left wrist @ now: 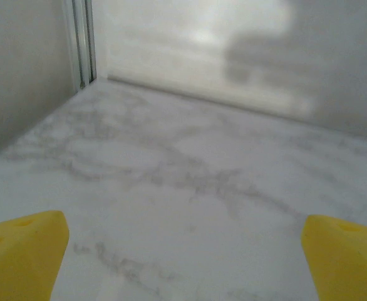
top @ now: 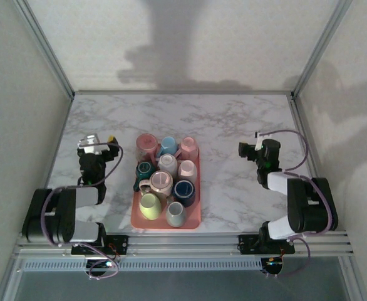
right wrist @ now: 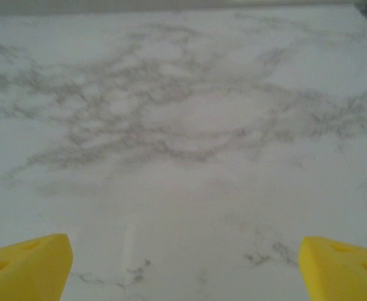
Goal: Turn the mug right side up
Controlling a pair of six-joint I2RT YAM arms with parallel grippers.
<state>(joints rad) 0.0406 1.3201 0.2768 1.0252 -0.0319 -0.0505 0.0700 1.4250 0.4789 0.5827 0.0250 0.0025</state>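
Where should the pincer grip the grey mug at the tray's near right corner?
Across its outer wall, probably from above and the near right: the grey mug sits in the pink tray's corner, with the green mug to its left and the dark blue mug behind.

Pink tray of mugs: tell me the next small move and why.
Probably swing the left claw toward the pink tray and hover over the mugs. It and the right claw both stand open over bare marble tabletop, holding nothing, off to the tray's sides. The left looks slightly nearer. Which mug is upside down is unclear.
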